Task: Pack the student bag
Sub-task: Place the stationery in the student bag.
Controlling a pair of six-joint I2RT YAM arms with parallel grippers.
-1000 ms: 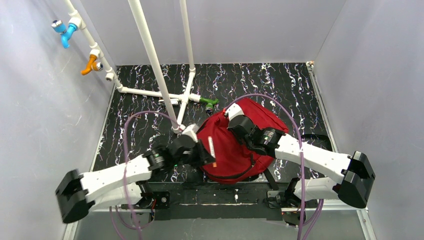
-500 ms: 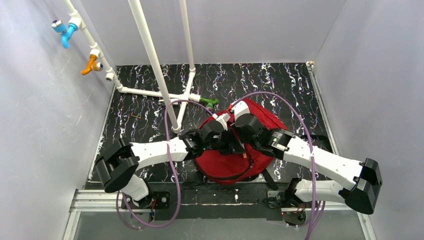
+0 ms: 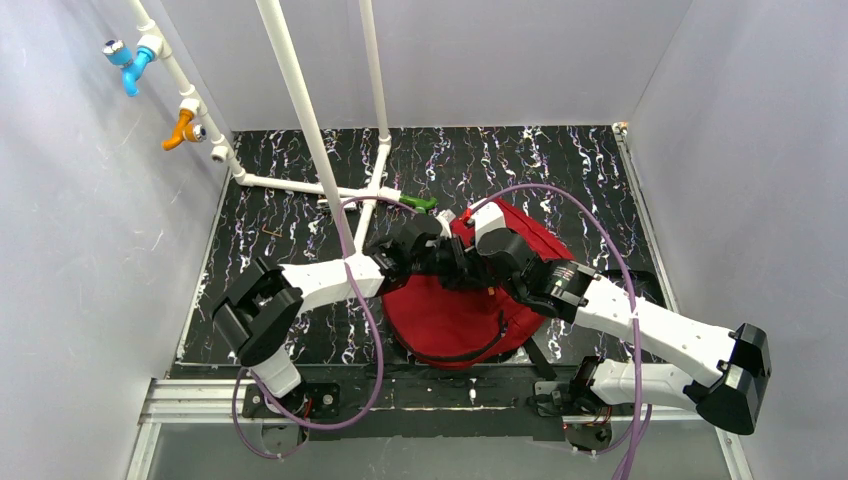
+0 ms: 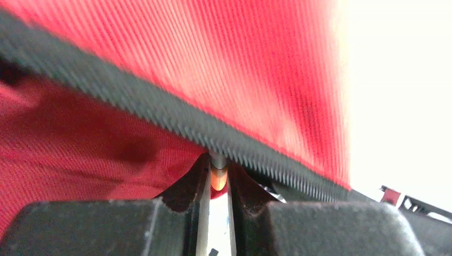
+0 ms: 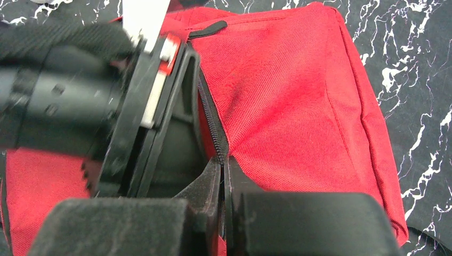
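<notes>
The student bag [image 3: 450, 315] lies dark red on the black marbled table, near the front middle. Both grippers meet over its upper opening. My left gripper [image 3: 447, 252] is shut on a thin white pen with an orange tip [image 4: 218, 178], and its other end pokes at the black zipper edge [image 4: 160, 114] of the bag [image 4: 160, 58]. My right gripper [image 5: 224, 170] is shut on the bag's zipper edge [image 5: 212, 128], pinching it where the red fabric [image 5: 298, 106] starts. The left gripper's black body [image 5: 69, 101] fills the left of the right wrist view. The bag's inside is hidden.
A white pipe frame [image 3: 300, 185] stands at the back left with a green fitting [image 3: 420, 203], an orange valve [image 3: 180, 128] and a blue one [image 3: 128, 62]. A small thin stick [image 3: 272, 232] lies left of it. A black strap [image 3: 640, 275] trails right of the bag.
My left arm has swung right and away from me, carrying the white pen from the bag's left side to its upper opening. The right arm shifted slightly, still gripping the bag.
</notes>
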